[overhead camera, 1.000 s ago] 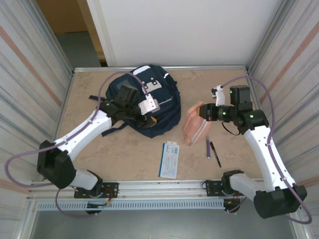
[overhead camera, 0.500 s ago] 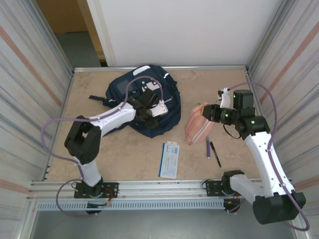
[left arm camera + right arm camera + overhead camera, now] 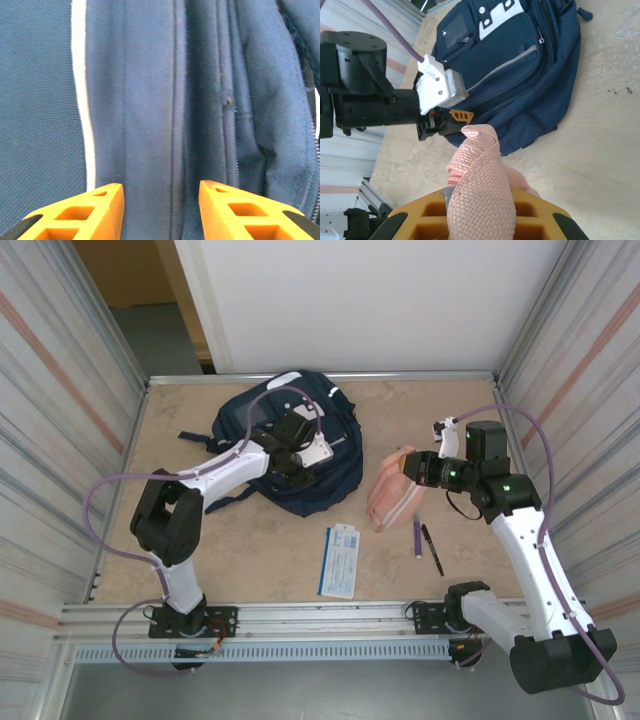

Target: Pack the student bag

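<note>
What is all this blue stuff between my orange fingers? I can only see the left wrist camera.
Observer: It's the student bag, lying flat on the table. Your left gripper is open right over its front.
Operator: Where is my other arm?
Observer: Off to the right of the bag. The right gripper is shut on a pink pouch.
Operator: Is there more stuff to pack?
Observer: Yes. A blue-and-white booklet, a purple pen and a black pen lie on the table, closer to the arm bases than the bag.
</note>
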`<act>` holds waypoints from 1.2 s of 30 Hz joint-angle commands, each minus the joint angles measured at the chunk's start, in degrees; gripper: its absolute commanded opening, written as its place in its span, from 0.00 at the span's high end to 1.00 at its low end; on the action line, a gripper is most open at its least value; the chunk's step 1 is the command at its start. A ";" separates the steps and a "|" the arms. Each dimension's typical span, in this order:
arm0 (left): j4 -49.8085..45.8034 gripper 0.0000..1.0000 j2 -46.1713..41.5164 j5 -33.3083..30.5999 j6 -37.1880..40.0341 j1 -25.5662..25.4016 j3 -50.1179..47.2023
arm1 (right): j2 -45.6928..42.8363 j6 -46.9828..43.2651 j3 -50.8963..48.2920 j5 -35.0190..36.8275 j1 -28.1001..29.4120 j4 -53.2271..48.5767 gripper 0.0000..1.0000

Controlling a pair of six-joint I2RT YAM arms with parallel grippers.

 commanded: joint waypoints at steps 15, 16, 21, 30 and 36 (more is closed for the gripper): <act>2.13 0.69 6.47 -3.17 -0.05 0.65 2.97 | 0.07 -0.54 0.21 0.01 0.90 0.94 1.00; 1.65 0.76 6.20 -2.81 0.06 0.73 3.55 | 0.16 -0.51 0.10 0.06 0.87 0.94 1.00; -4.88 1.00 3.03 1.24 -1.12 -0.14 8.48 | 0.41 3.49 -1.84 -2.68 1.08 3.87 1.00; -10.43 1.00 -3.34 6.42 -3.41 -0.52 16.14 | 10.96 30.78 -8.27 -18.73 2.41 21.26 1.00; -10.68 1.00 -6.17 9.33 -9.54 2.62 19.38 | 17.90 42.73 -8.93 -15.91 7.21 35.08 1.00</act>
